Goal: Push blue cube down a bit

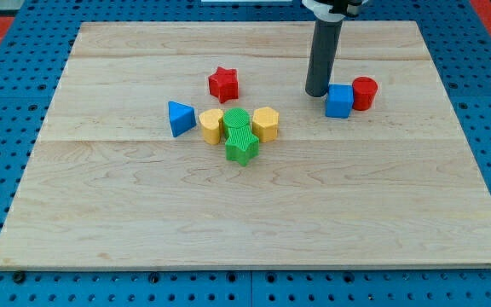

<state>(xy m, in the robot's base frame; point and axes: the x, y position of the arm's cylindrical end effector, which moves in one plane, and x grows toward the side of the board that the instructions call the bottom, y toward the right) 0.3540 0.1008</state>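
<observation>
My tip (317, 92) holds nothing; the blue cube (339, 101) sits just beside it, at four o'clock.

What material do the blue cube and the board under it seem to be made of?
Blue cube: probably plastic, with even colour and a matte, faintly shiny top, though painted wood is possible. Board: pale wood, with visible grain lines and plank seams, unvarnished or satin. My tip rests just left of the cube.
</observation>
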